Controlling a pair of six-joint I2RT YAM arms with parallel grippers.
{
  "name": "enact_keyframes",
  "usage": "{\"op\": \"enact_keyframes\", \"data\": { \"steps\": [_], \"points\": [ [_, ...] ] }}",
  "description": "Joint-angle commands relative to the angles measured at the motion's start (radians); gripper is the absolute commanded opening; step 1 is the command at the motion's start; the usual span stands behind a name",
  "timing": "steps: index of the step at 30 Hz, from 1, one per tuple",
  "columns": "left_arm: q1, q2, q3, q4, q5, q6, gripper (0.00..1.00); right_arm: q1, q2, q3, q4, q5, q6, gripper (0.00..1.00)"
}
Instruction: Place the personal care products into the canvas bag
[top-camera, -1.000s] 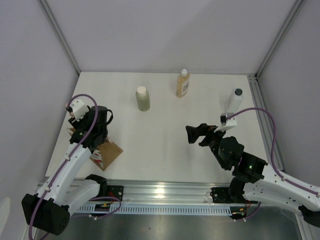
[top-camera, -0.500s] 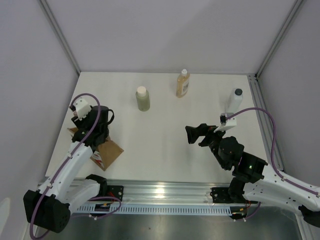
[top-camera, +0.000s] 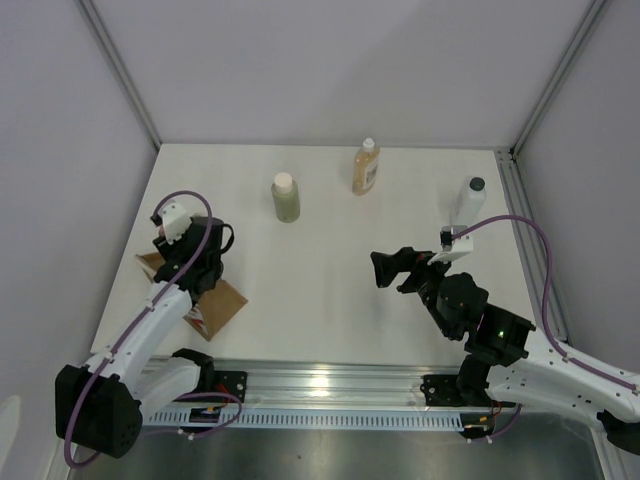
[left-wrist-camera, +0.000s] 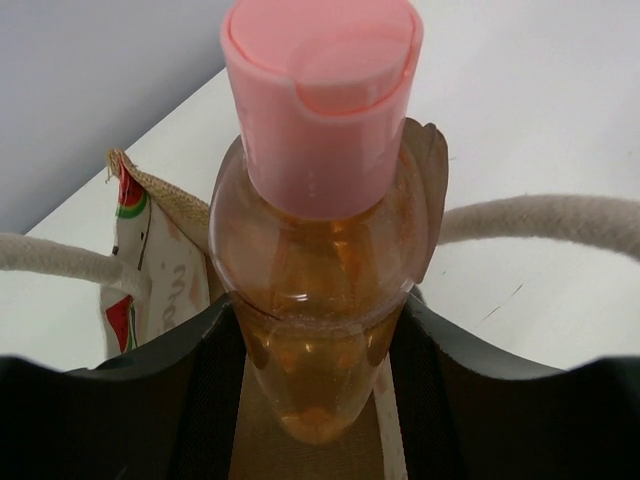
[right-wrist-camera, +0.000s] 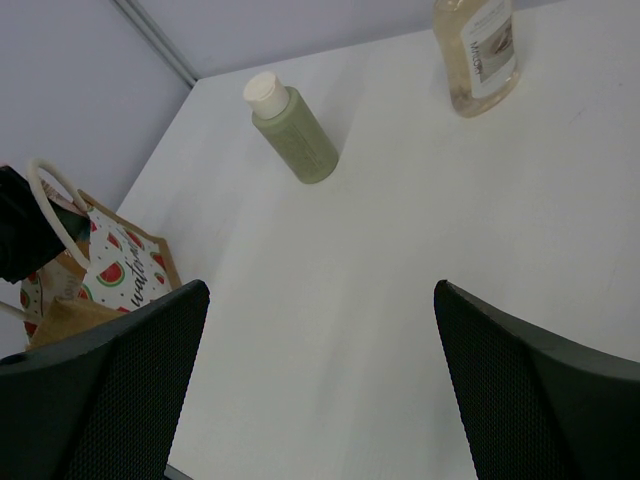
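Orange bottle sits clamped in the left gripper between the handles of the canvas bag on a white table boxed by pale walls, right gripper spread wide, empty.

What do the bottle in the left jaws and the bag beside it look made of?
Orange bottle: clear tinted plastic, glossy, by its highlights and see-through wall. Pink cap: opaque plastic, smooth, with a moulded flip lid. Canvas bag: coarse woven fabric, matte, frayed at its top edge. Handles: pale twisted cord, probably cotton.
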Motion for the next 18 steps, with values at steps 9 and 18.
{"op": "enact_keyframes", "data": {
  "steps": [9, 18],
  "points": [
    [0.011, 0.048, -0.003, 0.064, -0.079, -0.113, 0.2, -0.002, -0.012, 0.009, 0.018, 0.009, 0.009, 0.98],
    [0.011, 0.034, 0.005, 0.003, -0.082, -0.177, 0.5, -0.004, -0.011, 0.009, 0.018, 0.01, 0.009, 0.98]
  ]
}}
